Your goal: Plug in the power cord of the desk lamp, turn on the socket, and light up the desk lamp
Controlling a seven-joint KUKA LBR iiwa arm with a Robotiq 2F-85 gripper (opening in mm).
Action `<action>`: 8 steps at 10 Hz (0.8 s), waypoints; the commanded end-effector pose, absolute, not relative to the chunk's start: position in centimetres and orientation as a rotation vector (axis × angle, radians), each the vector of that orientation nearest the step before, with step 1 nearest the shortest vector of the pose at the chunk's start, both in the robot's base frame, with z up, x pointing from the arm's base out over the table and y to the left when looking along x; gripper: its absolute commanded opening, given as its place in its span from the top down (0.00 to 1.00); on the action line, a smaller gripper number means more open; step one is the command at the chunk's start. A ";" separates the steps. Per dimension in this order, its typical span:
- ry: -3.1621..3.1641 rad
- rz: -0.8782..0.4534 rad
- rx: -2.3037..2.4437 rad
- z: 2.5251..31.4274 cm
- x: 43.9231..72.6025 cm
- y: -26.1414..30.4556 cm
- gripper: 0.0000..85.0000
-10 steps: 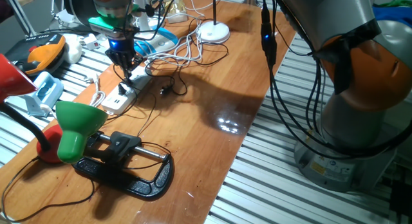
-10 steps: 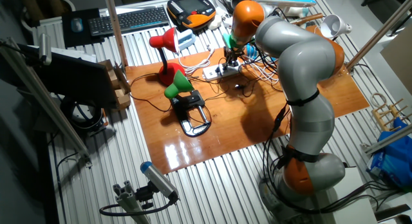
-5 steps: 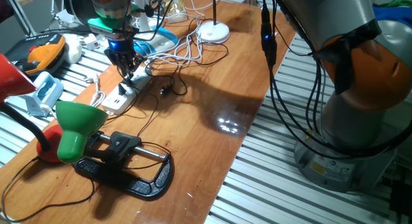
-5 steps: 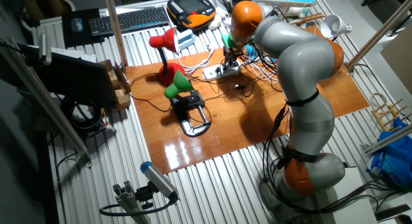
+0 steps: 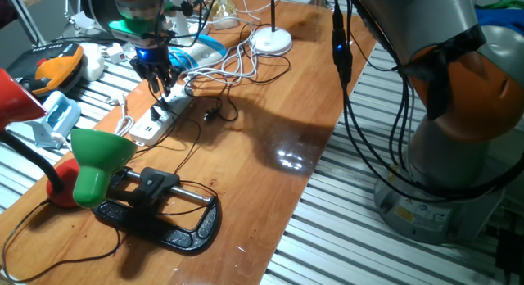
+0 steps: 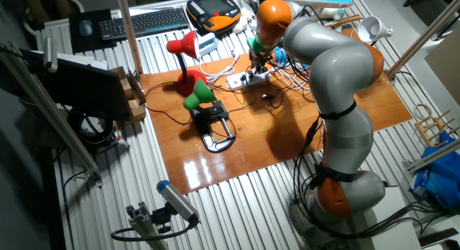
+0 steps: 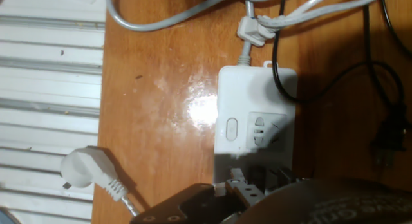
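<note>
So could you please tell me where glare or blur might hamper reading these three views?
Hand view: a bright glare patch on the wooden tabletop beside the flat white power strip, whose near end lies in shadow. One fixed view: ceiling-light reflection on the bare wood near the table's edge. The other fixed view: sheen along the near table edge; everything small, fine detail lost.

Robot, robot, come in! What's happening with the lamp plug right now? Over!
End effector hovering over the socket, grip state unclear. Black plug loose on the table beside socket, not plugged in. White plug lying on the other side.
</note>
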State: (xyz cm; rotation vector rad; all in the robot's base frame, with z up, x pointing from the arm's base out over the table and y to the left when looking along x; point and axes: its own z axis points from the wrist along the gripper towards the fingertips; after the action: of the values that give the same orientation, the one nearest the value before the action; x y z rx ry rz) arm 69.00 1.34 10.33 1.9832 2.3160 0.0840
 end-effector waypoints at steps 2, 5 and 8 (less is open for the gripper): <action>2.369 0.073 1.866 11.1 69.2 1.3 0.80; 2.523 0.106 1.528 11.4 69.6 1.4 1.00; 2.682 0.113 1.275 11.7 70.5 1.6 1.00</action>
State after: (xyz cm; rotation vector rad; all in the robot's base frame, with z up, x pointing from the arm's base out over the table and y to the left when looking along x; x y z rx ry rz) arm 70.51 1.59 11.63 1.6007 2.4928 0.0831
